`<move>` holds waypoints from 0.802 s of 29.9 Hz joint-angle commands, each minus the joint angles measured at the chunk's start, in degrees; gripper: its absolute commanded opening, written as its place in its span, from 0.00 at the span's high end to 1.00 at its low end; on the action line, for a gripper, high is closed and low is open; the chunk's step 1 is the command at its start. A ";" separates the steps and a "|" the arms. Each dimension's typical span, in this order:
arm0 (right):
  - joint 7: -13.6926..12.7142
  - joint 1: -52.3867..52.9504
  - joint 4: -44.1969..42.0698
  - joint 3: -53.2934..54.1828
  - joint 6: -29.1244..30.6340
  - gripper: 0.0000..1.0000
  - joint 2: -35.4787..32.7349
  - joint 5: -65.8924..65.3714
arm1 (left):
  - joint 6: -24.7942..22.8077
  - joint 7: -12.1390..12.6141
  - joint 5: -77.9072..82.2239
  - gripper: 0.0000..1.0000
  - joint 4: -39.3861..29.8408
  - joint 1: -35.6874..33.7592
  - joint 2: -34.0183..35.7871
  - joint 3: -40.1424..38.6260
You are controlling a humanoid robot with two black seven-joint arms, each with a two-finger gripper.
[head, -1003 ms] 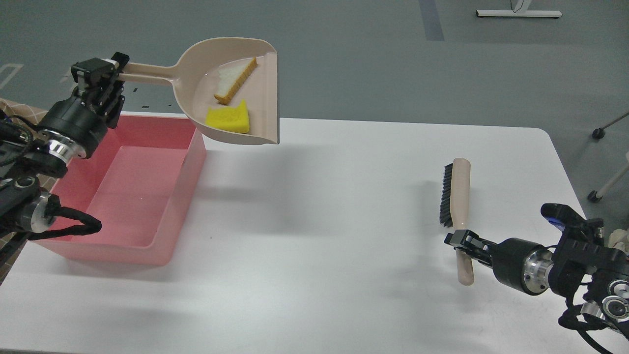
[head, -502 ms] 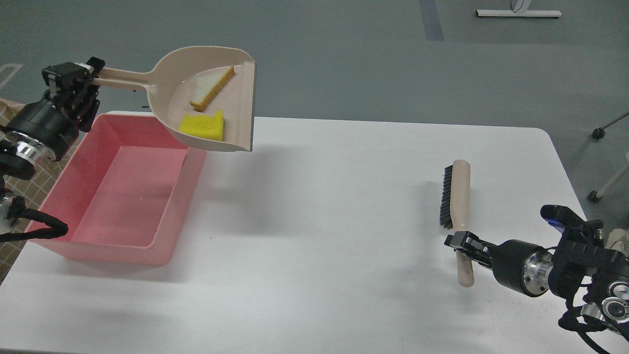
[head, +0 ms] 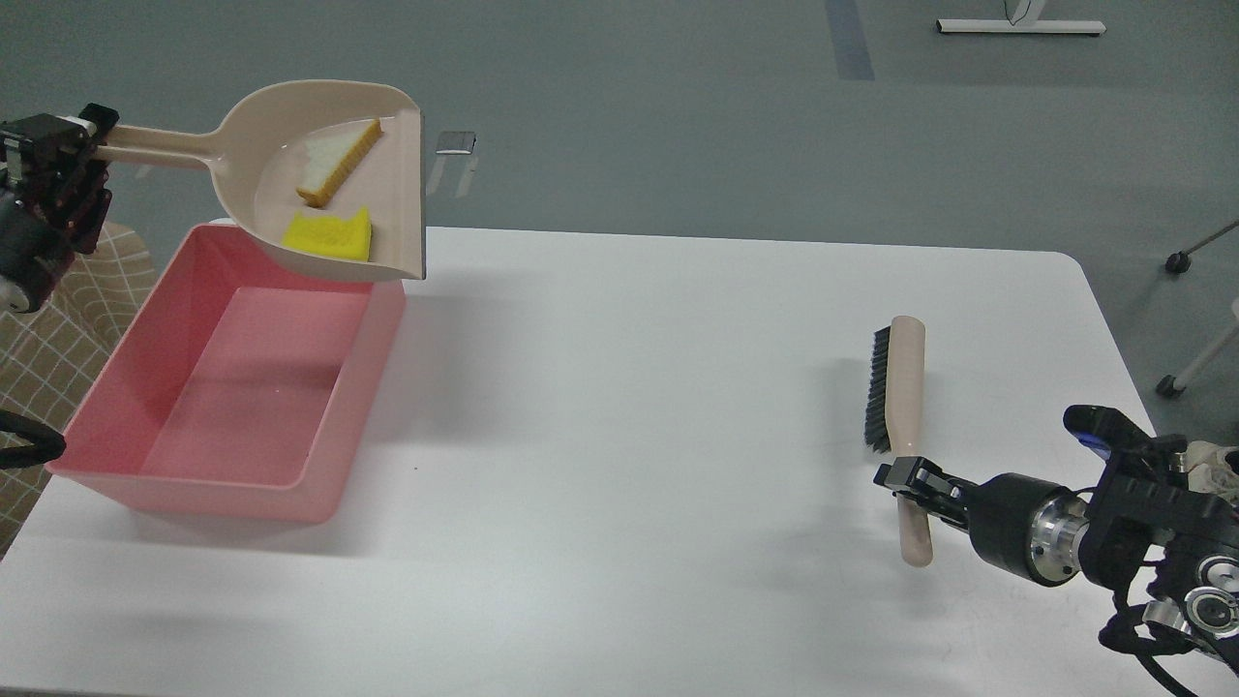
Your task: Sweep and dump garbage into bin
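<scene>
Left gripper (head: 58, 160) pinches the dustpan (head: 324, 179) handle, keeping bread slice (head: 337, 162) and sponge (head: 329, 235) level above the bin (head: 232, 387) — ready to tip; right gripper (head: 910, 481) clamps the brush (head: 898, 397) handle.

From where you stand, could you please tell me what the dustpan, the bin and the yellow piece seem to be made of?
The dustpan looks like smooth beige moulded plastic with a faint sheen. The bin seems pink plastic, slightly glossy, with a moulded rim. The yellow piece appears to be matte sponge foam, with a notched edge; its texture is too small to confirm.

Bare table (head: 619, 407) between bin (head: 223, 484) and brush (head: 895, 397) lies open.
</scene>
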 commanded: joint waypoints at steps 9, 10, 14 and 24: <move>0.00 -0.16 -0.04 -0.05 0.00 0.91 -0.08 0.00 | -6.24 -1.37 -1.45 1.00 5.99 0.00 2.35 -0.59; 0.00 -0.25 -0.04 -0.06 0.00 0.91 -0.08 0.00 | -6.59 -1.37 -1.45 1.00 6.52 0.00 2.35 -0.59; 0.00 -0.25 -0.04 0.03 0.00 0.91 -0.08 0.00 | -7.65 -1.37 -2.07 1.00 8.02 0.00 2.09 -0.77; 0.00 -0.25 -0.04 -0.14 0.00 0.91 -0.08 0.00 | -6.33 -1.37 -1.45 1.00 8.37 0.00 1.38 -1.82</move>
